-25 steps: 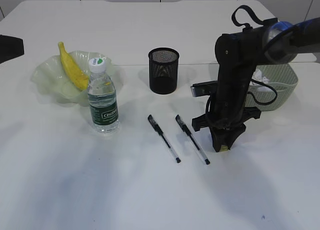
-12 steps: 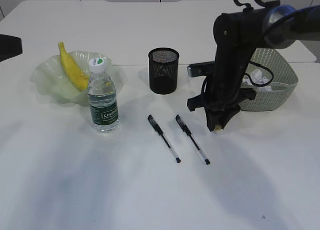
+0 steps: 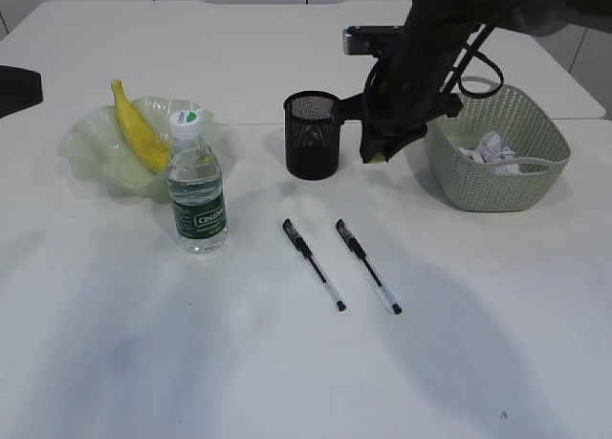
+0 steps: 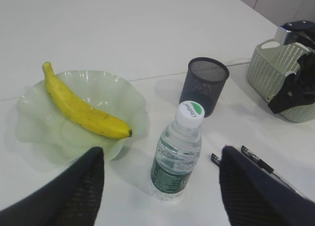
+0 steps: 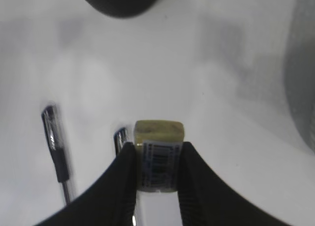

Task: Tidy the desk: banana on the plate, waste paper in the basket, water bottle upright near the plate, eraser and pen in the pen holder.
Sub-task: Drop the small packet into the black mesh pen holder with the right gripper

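Far left: banana (image 3: 139,131) lying across the pale green plate (image 3: 91,147), curved, soft-skinned; nothing more needed there by the look of it. Just right of the plate: water bottle (image 3: 197,186) upright, cap on, mostly full, so probably heavy for its size and prone to slipping in a grip on the smooth label.

Left gripper (image 4: 160,186) seen only in the left wrist view, hovering above plate and bottle; fingers (image 4: 78,189) spread wide, empty.

Centre: black mesh pen holder (image 3: 313,134), rigid, open top, apparently empty though interior not fully visible. In front of it on the table (image 3: 287,362): two pens (image 3: 313,264), roughly parallel, apart from each other, caps toward the holder. Thin, stiff, light; likely to roll. Best hold judged mid-barrel, across the axis.

Right of the holder: right gripper (image 3: 380,152) in the air, just beside the holder rim and above table level. Jaws pinching the eraser (image 5: 158,154) across its narrow sides, at the paper sleeve with barcode; yellowish end protruding past the tips. Small, light, slightly yielding block, so grip looks secure; sleeve could slide if squeezed unevenly. Judged step: carrying eraser over the holder mouth for release.

Far right: green perforated basket (image 3: 497,186) with crumpled waste paper (image 3: 491,152) inside.
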Tool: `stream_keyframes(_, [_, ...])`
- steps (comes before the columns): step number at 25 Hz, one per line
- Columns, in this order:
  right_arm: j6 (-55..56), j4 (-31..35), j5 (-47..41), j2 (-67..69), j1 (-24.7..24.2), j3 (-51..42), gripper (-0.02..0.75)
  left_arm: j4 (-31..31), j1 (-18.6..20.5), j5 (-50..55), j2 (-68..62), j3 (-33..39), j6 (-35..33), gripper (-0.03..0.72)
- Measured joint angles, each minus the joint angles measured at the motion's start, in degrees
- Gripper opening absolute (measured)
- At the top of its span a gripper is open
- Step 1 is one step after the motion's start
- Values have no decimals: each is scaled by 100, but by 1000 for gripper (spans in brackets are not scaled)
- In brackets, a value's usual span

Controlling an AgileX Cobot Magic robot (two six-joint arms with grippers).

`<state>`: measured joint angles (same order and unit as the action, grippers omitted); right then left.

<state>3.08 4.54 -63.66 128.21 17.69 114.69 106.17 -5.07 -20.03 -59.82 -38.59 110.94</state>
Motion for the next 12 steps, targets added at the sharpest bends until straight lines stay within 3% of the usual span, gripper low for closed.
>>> stream_keyframes(12, [-177,808,1473,62,0,94,185,0,0,0,0,0,0,512])
